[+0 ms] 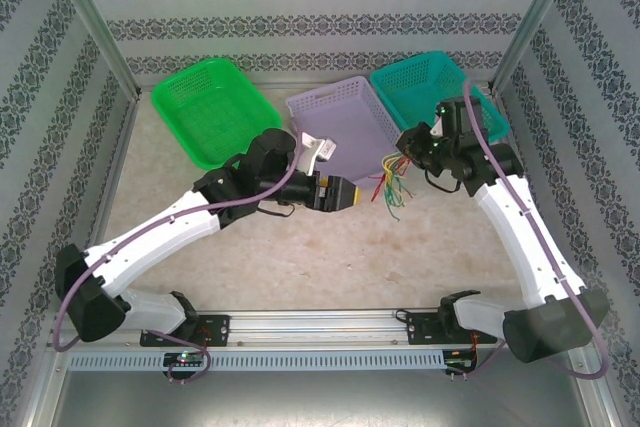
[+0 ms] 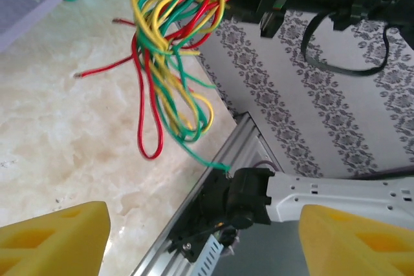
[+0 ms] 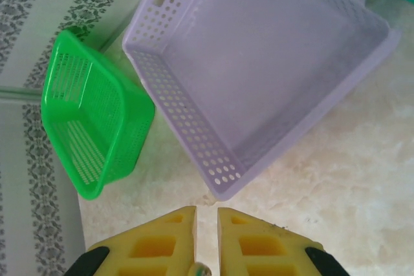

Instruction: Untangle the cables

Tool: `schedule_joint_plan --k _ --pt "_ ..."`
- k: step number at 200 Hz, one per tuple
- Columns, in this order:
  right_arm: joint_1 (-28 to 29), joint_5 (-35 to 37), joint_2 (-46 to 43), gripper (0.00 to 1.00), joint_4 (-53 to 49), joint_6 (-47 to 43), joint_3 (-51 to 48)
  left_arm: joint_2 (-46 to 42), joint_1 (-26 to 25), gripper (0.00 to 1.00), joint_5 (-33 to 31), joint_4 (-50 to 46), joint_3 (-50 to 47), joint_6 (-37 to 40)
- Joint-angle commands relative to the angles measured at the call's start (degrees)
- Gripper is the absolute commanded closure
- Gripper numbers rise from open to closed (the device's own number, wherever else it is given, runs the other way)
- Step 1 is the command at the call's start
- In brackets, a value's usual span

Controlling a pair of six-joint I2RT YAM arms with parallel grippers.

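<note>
your marbled bench point(image 1: 330, 247) sits inside patterned walls, and the cables point(image 1: 392, 190) hang over it as one snarled red, green and yellow bunch, toward the far edge just beside the purple basket point(image 1: 330, 97). your right hand point(image 3: 207, 211) is pinched shut on the bunch's top, while your left hand point(image 1: 366, 193) gapes wide beside the loops, gripping nothing. by my judgement no wire is freed yet, so nearly all the untangling is left.

I am watching my right gripper point(image 1: 408, 145) holding the cables point(image 1: 390, 190) by their upper end. The red, green and yellow strands are dangling over the table point(image 1: 300, 257), just off the near right corner of the lavender basket point(image 1: 345, 122). My left gripper point(image 1: 352, 193) is pointing at them from just beside. A green basket point(image 1: 215, 107) and a teal basket point(image 1: 430, 87) are flanking the lavender one.
</note>
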Motion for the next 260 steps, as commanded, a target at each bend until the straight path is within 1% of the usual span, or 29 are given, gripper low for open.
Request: schedule_joint_plan --k 1,10,13,17,21,39,52,68,80,94,110,122,135,147,151,154,157,160,165,169,174,185,196,205,217,226,237,247,260 --pt "3.08 8.23 -1.07 1.0 -2.91 10.6 -0.74 4.3 -3.92 0.21 -11.45 -1.79 4.26 -1.36" --pt "4.13 9.36 -0.64 1.0 -4.27 12.71 -0.09 6.56 -5.35 0.18 -13.79 -4.23 6.75 -0.25" --pt "4.49 9.71 -0.47 1.0 -4.7 13.4 0.24 7.55 -5.8 0.15 -14.49 -5.04 7.73 0.35" --pt "5.0 10.26 -0.26 1.0 -5.23 14.2 0.57 8.56 -6.53 0.14 -15.63 -6.13 8.87 1.16" --pt "5.48 10.65 -0.1 1.0 -5.61 15.06 0.99 9.5 -7.34 0.11 -17.22 -7.35 9.94 2.28" --pt "7.29 11.04 0.95 1.0 -7.69 18.9 2.36 12.61 -10.69 0.06 -25.13 -10.95 14.2 7.56" --pt "8.08 10.48 1.44 1.0 -8.02 21.48 2.48 15.21 -12.74 0.06 -29.66 -13.05 17.07 11.97" --pt "8.55 9.6 1.29 1.0 -7.6 23.95 1.93 19.15 -14.73 0.06 -37.38 -19.05 21.45 16.31" --pt "8.48 8.72 1.12 1.0 -7.42 25.43 1.53 22.05 -16.14 0.06 -45.03 -24.24 24.29 18.83" --pt "8.34 7.33 0.92 1.0 -7.07 26.6 1.04 24.07 -17.48 0.07 -52.78 -26.85 25.4 21.92" --pt "8.42 5.72 0.53 1.0 -6.69 28.24 0.35 25.61 -18.15 0.08 -55.41 -26.48 25.58 25.39" --pt "8.51 4.64 0.04 1.0 -6.24 29.73 -0.46 27.2 -18.34 0.11 -57.41 -26.39 26.33 27.04" --pt "8.51 3.9 -0.72 1.0 -5.66 30.78 -1.36 28.44 -18.29 0.18 -61.39 -26.33 26.86 27.93" --pt "8.43 3.78 -1.29 1.0 -5.94 30.89 -1.62 28.76 -17.72 0.31 -62.71 -25.95 27.18 28.62" --pt "8.42 3.78 -1.5 1.0 -6.03 30.86 -1.72 28.49 -17.47 0.38 -62.61 -25.82 27.29 28.63" --pt "8.36 3.78 -1.65 1.0 -6.19 30.76 -1.78 28.29 -17.19 0.46 -62.24 -25.73 27.26 28.63" --pt "8.34 3.78 -1.82 1.0 -6.31 30.69 -1.82 27.95 -16.94 0.53 -61.64 -25.47 27.14 28.7" --pt "8.34 3.9 -1.99 1.0 -6.4 30.6 -1.89 27.61 -16.68 0.65 -60.96 -25.06 27.0 28.71" --pt "8.25 4.02 -2.27 1.0 -6.3 30.35 -2.19 26.59 -16.31 0.81 -60.16 -24.45 26.39 28.71" --pt "8.16 4.04 -2.53 1.0 -6.26 29.96 -2.38 25.67 -16.05 0.9 -59.49 -23.64 25.67 28.71" --pt "7.93 4.2 -2.79 1.0 -6.26 29.04 -2.63 24.32 -15.79 0.99 -58.69 -22.46 24.54 28.99" --pt "6.85 4.39 -3.39 1.0 -6.19 26.85 -3.08 20.38 -15.01 1.0 -54.29 -18.96 21.59 30.05" --pt "5.02 4.25 -4.5 1.0 -4.17 23.24 -4.18 15.63 -12.97 1.0 -43.3 -15.68 17.52 30.86" --pt "2.9 2.01 -5.14 1.0 -0.4 19.19 -5.46 12.0 -9.97 1.0 -31.12 -13.29 14.42 29.59" --pt "-0.59 -3.29 -4.66 1.0 4.5 11.88 -5.68 8.41 -4.1 1.0 -10.77 -9.85 10.66 25.3" --pt "-2.71 -5.97 -3.9 1.0 5.73 4.95 -4.3 7.22 -0.26 1.0 2.62 -7.72 8.62 21.73" --pt "-4.16 -7.36 -3.24 1.0 5.44 -3.88 -1.91 7.1 2.61 1.0 15.66 -6.61 7.43 18.28" --pt "-5.58 -9.66 -2.79 1.0 5.85 -10.3 -0.31 7.9 3.59 1.0 24.15 -7.4 7.43 16.81" --pt "-7.3 -14.73 -1.85 1.0 7.67 -15.22 1.31 8.61 3.62 1.0 30.01 -8.7 7.09 15.95"
